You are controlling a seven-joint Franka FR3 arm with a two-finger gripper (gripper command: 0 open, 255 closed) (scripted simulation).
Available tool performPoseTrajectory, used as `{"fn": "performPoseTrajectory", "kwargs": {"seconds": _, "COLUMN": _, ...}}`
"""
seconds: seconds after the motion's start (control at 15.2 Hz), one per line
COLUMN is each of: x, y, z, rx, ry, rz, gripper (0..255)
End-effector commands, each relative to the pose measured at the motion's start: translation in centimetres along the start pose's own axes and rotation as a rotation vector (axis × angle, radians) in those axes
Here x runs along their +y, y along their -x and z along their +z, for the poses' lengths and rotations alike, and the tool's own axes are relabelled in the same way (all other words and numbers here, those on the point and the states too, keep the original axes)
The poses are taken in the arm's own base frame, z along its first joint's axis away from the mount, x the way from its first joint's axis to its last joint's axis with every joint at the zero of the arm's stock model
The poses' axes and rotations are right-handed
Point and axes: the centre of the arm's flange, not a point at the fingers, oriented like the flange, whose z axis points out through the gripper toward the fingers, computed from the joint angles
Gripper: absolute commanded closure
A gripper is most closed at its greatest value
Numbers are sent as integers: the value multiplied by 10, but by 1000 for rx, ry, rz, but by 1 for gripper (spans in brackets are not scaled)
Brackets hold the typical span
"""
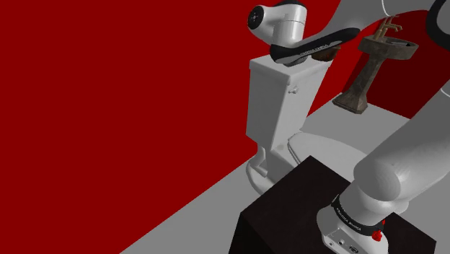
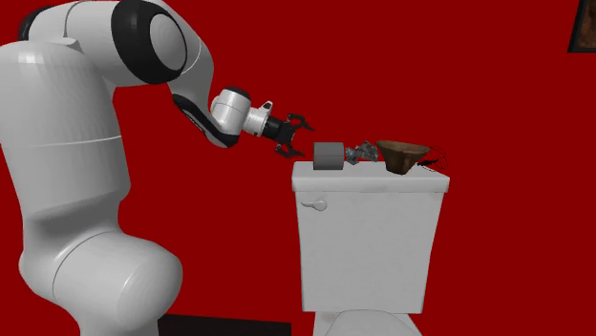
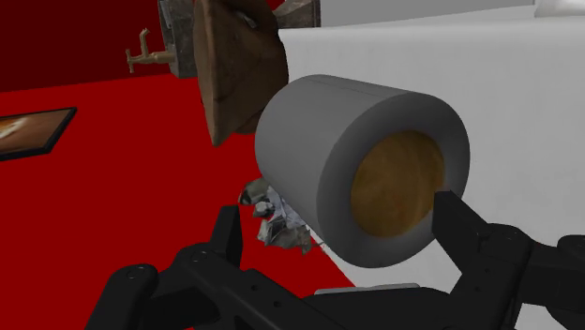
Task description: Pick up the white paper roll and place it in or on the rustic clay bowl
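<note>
Grey roll (image 2: pixel 330 156), likely light, soft, at tank lid's (image 2: pixel 372 170) end
Our gripper (image 2: pixel 294 136) gapes empty; we'd clasp its curved sides gently.

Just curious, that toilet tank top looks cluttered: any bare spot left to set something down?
Only a narrow strip of lid between its end nearest the claw and the grey paper roll. Roll, crumpled scrap and brown bowl crowd the rest. The grey floor beside the toilet is also bare.
</note>
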Motion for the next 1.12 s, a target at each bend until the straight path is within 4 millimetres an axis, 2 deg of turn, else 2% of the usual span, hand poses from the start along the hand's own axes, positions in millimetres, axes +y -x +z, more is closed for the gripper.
{"fn": "performPoseTrajectory", "kwargs": {"seconds": 0.0, "x": 0, "y": 1, "z": 14, "rx": 0, "ry": 0, "rz": 0, "gripper": 0}}
{"fn": "performPoseTrajectory", "kwargs": {"seconds": 0.53, "x": 0, "y": 1, "z": 14, "rx": 0, "ry": 0, "rz": 0, "gripper": 0}}
{"fn": "performPoseTrajectory", "kwargs": {"seconds": 0.59, "x": 0, "y": 1, "z": 14, "rx": 0, "ry": 0, "rz": 0, "gripper": 255}}
{"fn": "performPoseTrajectory", "kwargs": {"seconds": 1.06, "x": 0, "y": 1, "z": 14, "rx": 0, "ry": 0, "rz": 0, "gripper": 255}}
